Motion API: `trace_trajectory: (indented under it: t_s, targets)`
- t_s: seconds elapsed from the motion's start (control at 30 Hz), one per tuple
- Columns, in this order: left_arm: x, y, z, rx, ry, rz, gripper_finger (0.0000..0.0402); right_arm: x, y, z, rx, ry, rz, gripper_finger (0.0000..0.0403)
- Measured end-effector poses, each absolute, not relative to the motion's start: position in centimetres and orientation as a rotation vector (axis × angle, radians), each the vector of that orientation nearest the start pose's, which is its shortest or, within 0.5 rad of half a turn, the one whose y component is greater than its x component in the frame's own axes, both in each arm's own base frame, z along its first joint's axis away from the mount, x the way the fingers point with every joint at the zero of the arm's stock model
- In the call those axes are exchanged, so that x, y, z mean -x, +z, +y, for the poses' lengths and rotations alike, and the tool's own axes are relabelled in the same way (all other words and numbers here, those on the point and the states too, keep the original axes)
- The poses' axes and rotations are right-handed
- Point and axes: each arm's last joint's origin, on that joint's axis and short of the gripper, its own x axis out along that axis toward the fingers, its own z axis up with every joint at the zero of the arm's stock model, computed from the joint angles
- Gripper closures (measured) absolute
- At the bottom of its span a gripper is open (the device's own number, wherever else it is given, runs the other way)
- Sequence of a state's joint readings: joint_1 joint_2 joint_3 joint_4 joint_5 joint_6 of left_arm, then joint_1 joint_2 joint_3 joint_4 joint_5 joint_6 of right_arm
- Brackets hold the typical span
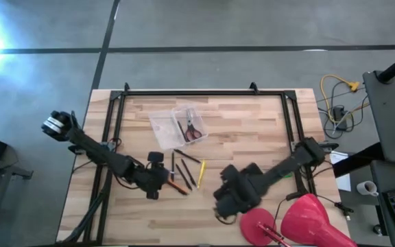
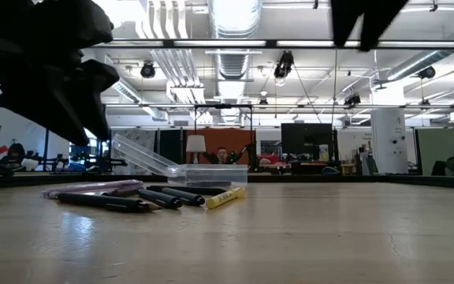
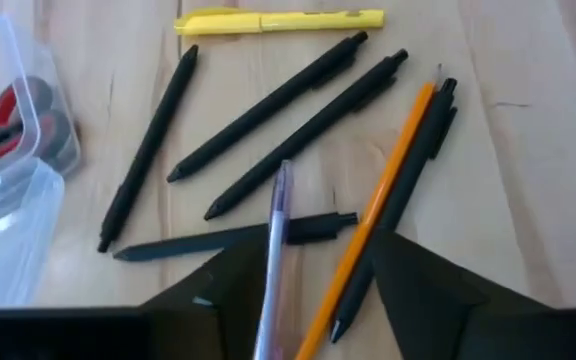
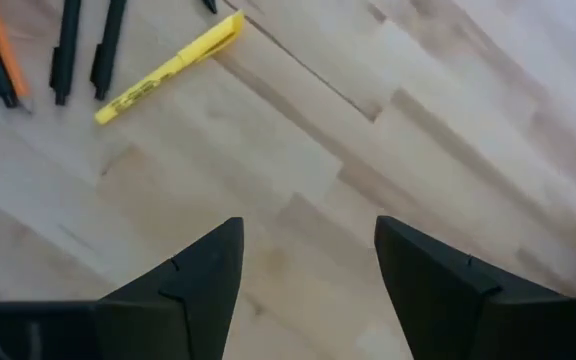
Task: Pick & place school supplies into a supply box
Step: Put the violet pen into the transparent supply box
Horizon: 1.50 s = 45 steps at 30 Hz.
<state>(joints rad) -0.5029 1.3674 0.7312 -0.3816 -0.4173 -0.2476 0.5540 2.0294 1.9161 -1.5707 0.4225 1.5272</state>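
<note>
While the wooden table (image 1: 252, 123) fills mid-frame in the high view, I see the supply box (image 1: 173, 123) lying open at its upper centre, red-handled scissors (image 1: 193, 130) already inside. Below it the pens (image 1: 184, 171) lie scattered. My left gripper (image 3: 313, 285) hovers over them, fingers apart, straddling a clear pen (image 3: 276, 250) and the orange pencil (image 3: 378, 210). My right gripper (image 4: 308, 270) is moving at lower right, fingers apart over bare wood. I judge the grasp is in hand; next I should lower and close on one pen only.
</note>
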Motion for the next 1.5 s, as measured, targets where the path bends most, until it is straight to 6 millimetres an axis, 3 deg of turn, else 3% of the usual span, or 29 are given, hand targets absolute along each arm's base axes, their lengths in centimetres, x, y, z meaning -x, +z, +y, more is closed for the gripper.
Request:
trace_trajectory:
  t_s: [0.2, 0.33, 0.47, 0.73, 0.87, 1.07, 1.2, 1.37, 1.5]
  targets:
    - [-23.5, 17.6, -9.4, -0.158, 0.021, 0.985, 0.0226, -28.0, 28.6, 20.2, -0.593, -1.032, 0.947, 0.0183]
    - [-23.9, 17.3, -8.4, -0.114, 0.025, 1.013, 0.0238, -24.9, 28.8, 19.6, -0.661, -1.081, 0.86, 0.0183]
    - [-24.1, 17.3, -8.0, -0.126, 0.017, 1.016, 0.025, -23.2, 28.9, 18.3, -0.683, -1.103, 0.839, 0.0183]
    - [-25.0, 16.1, -7.7, -0.156, -0.008, 1.038, 0.0252, -22.2, 28.8, 16.6, -0.643, -1.104, 0.751, 0.0183]
    - [-25.7, 14.2, -8.0, -0.174, -0.009, 1.12, 0.0252, -22.0, 28.8, 16.3, -0.632, -1.104, 0.743, 0.0183]
    - [-27.0, 13.4, -8.2, -0.173, 0.031, 1.188, 0.0259, -22.0, 28.8, 16.3, -0.614, -1.093, 0.754, 0.0183]
    - [-27.6, 14.1, -8.1, -0.164, 0.037, 1.191, 0.0297, -21.9, 28.9, 16.2, -0.592, -1.079, 0.768, 0.0183]
    - [-28.0, 14.5, -7.7, -0.164, 0.065, 1.199, 0.0375, -22.0, 29.0, 16.0, -0.547, -1.067, 0.794, 0.0183]
    - [-28.2, 15.1, -7.6, -0.186, 0.088, 1.239, 0.038, -22.0, 29.3, 15.7, -0.518, -1.049, 0.755, 0.0184]
